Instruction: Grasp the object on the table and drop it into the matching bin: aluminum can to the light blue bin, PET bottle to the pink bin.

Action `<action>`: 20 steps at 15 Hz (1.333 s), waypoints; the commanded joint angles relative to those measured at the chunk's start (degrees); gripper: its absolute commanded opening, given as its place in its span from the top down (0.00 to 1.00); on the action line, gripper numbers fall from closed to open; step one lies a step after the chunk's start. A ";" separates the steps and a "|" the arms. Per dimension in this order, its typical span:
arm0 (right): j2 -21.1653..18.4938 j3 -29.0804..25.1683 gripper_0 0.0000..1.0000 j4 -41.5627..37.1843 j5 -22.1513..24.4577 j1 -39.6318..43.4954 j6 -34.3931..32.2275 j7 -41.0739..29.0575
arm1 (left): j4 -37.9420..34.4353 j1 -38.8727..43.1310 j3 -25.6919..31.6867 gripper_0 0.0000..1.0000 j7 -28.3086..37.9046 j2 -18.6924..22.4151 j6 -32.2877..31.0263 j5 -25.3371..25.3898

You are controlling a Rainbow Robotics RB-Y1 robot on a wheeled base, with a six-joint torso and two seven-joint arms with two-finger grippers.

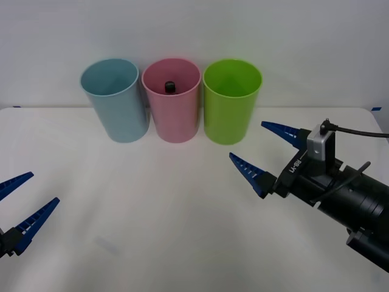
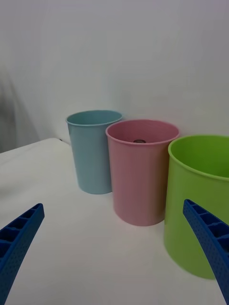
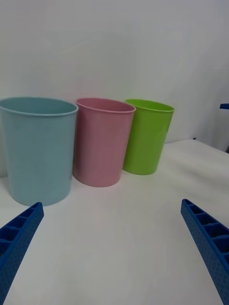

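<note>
The PET bottle [image 1: 170, 86] stands inside the pink bin [image 1: 173, 115], only its black cap showing above the rim; the cap [image 2: 140, 141] also peeks out in the right wrist view. The pink bin [image 2: 141, 176] [image 3: 102, 143] stands between the light blue bin [image 1: 117, 103] [image 2: 93, 152] [image 3: 38, 152] and a lime green bin. My right gripper [image 1: 264, 152] hovers open and empty over the table [image 1: 152, 213], right of the green bin. My left gripper [image 1: 24, 204] is open and empty low at the left edge.
The lime green bin [image 1: 231, 103] [image 2: 200, 205] [image 3: 147, 136] stands at the right end of the row, close to the right gripper's fingers. A white wall rises behind the bins. The white tabletop stretches wide in front of the row.
</note>
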 commanded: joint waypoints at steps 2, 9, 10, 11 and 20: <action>1.18 -6.31 0.00 -0.02 -0.07 5.86 -6.64 1.67 | 0.00 0.00 0.00 0.00 0.00 0.00 0.00 0.00; 6.10 -18.97 0.00 1.82 -0.16 14.56 -21.67 4.75 | 0.00 0.00 0.00 0.00 0.00 0.00 0.00 0.00; 7.16 -20.81 0.00 3.14 -0.16 14.91 -24.84 5.36 | 0.00 0.00 0.00 0.00 0.00 0.00 0.00 0.00; 7.95 -22.40 0.00 4.37 -0.16 14.91 -27.48 5.89 | 0.00 0.00 0.00 0.00 0.00 0.00 0.00 0.00; 9.00 -36.37 0.00 17.82 -2.97 14.47 -48.66 10.99 | 0.00 0.00 0.00 0.00 0.00 0.00 0.00 0.00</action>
